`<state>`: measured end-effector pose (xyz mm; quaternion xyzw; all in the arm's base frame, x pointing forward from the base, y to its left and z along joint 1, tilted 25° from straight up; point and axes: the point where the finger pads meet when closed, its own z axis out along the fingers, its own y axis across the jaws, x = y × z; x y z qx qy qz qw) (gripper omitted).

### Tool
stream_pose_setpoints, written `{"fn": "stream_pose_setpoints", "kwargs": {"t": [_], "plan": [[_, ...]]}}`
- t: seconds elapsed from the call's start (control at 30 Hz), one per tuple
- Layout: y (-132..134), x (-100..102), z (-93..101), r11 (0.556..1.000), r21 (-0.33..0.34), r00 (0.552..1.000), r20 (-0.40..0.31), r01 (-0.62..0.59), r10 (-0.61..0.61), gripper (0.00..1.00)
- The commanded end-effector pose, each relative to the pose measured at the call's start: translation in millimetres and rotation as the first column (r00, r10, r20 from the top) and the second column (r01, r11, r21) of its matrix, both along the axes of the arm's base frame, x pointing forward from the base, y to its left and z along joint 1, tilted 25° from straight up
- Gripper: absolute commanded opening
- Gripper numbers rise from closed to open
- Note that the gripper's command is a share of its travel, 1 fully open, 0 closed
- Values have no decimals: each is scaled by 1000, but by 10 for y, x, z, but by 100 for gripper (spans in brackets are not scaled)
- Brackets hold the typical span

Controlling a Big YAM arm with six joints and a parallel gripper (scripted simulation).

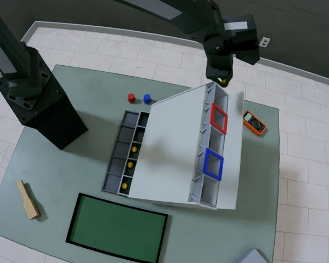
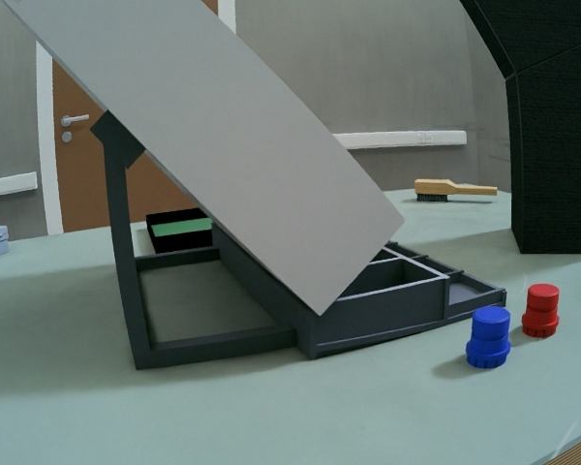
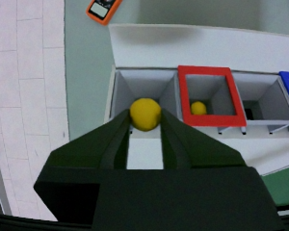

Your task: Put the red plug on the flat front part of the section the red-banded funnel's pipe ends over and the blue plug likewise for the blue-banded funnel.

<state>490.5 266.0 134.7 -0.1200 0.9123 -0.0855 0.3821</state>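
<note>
My gripper (image 3: pixel 144 115) is shut on a yellow marble (image 3: pixel 145 114) and holds it above the plain end funnel (image 3: pixel 144 93), next to the red-banded funnel (image 3: pixel 211 96). It also shows in the top view (image 1: pixel 223 81). A second yellow marble (image 3: pixel 198 108) sits inside the red-banded funnel. The blue-banded funnel (image 1: pixel 213 164) is further along the row. Three yellow marbles lie in the sections below the white cover (image 1: pixel 134 149) (image 1: pixel 129 164) (image 1: pixel 124 185). The red plug (image 1: pixel 131 98) and the blue plug (image 1: pixel 146 98) stand on the mat beside the section tray.
An orange multimeter (image 1: pixel 254 123) lies behind the funnel rack. A green tray with a black rim (image 1: pixel 116 226) sits at the front. A wooden brush (image 1: pixel 28 199) lies at the left. The arm's black base (image 1: pixel 43 98) stands at the left.
</note>
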Motion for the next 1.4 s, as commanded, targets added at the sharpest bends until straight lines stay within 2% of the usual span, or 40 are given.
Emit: {"fn": "stream_pose_setpoints", "kwargs": {"t": [0.0, 1.1, 1.37], "plan": [[54, 155, 156, 1000, 10, 1000, 21, 2, -2, 0], [54, 271, 209, 1000, 8, 1000, 26, 7, -8, 0], [28, 270, 35, 1000, 9, 1000, 23, 3, -3, 0]]}}
